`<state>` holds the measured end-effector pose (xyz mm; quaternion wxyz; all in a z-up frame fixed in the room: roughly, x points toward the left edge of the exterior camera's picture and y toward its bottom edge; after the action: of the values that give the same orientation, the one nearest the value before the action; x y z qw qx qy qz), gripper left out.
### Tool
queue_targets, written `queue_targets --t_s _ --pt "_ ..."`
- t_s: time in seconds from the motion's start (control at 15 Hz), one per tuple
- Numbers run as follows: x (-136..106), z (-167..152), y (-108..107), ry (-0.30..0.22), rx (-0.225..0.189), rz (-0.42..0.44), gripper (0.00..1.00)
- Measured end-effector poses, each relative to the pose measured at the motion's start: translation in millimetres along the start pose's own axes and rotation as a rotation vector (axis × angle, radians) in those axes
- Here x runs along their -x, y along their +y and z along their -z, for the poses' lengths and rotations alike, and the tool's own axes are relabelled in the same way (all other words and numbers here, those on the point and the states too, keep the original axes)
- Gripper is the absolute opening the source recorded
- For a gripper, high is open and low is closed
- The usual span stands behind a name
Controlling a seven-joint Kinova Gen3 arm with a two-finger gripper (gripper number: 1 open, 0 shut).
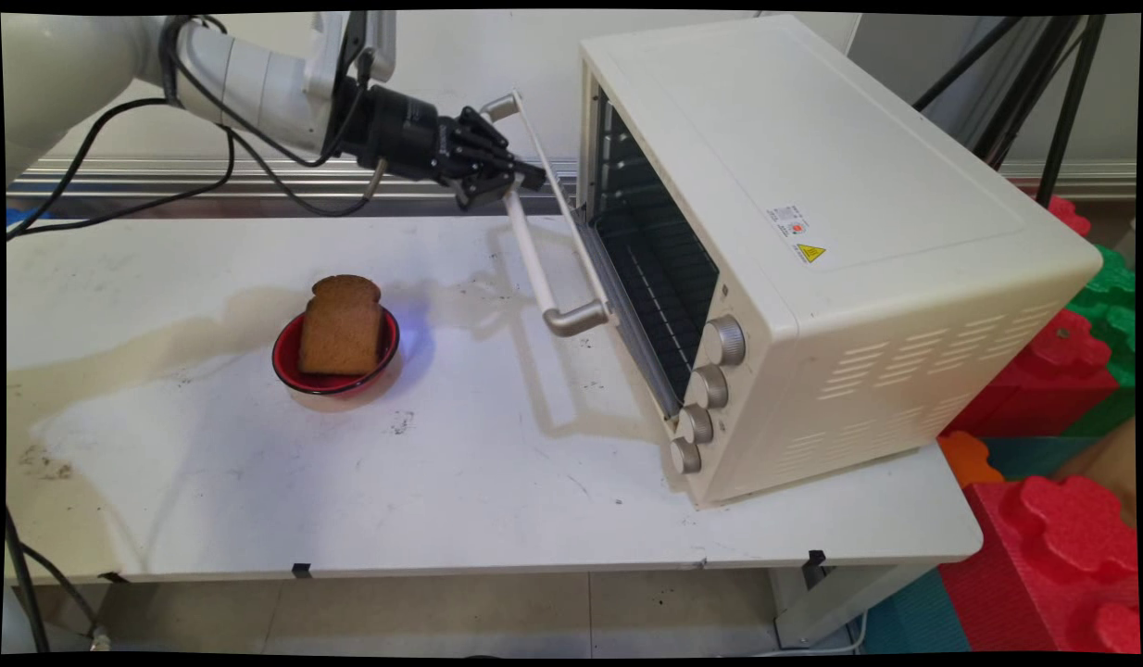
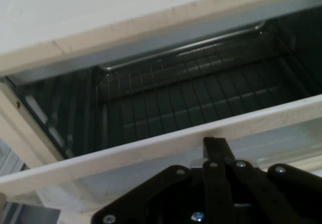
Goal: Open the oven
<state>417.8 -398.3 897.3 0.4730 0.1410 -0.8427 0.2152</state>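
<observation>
The black end effector (image 1: 516,185) is closed around the upper part of the white handle bar (image 1: 532,250) of the toaster oven (image 1: 812,250), gripping it near the far end. The bar runs from a metal bracket at its far end down to a metal bracket (image 1: 576,320) at its near end, and it is fixed to the oven's glass door (image 1: 581,250), which stands partly open, tilted away from the oven's front. In the hand view the bar (image 2: 166,146) crosses just above the end effector's linkage (image 2: 216,183), and behind it the dark cavity with a wire rack (image 2: 201,93) shows through the gap.

The cream oven sits on the right part of the white counter (image 1: 442,500), its front turned left. Four silver knobs (image 1: 706,394) run in a column on its near front corner. On its top are a small sticker with print too small to read and a yellow triangular warning label (image 1: 810,252).

Left of the oven, well apart from it, a red bowl (image 1: 335,357) holds a slice of brown bread (image 1: 342,326) standing on edge. Red, green and orange foam blocks (image 1: 1053,519) lie on the floor to the right of the counter.
</observation>
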Motion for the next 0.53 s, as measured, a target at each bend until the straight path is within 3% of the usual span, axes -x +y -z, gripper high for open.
queue_targets --t_s 0.53 --pt "30 14 6 -0.048 0.022 -0.019 0.0"
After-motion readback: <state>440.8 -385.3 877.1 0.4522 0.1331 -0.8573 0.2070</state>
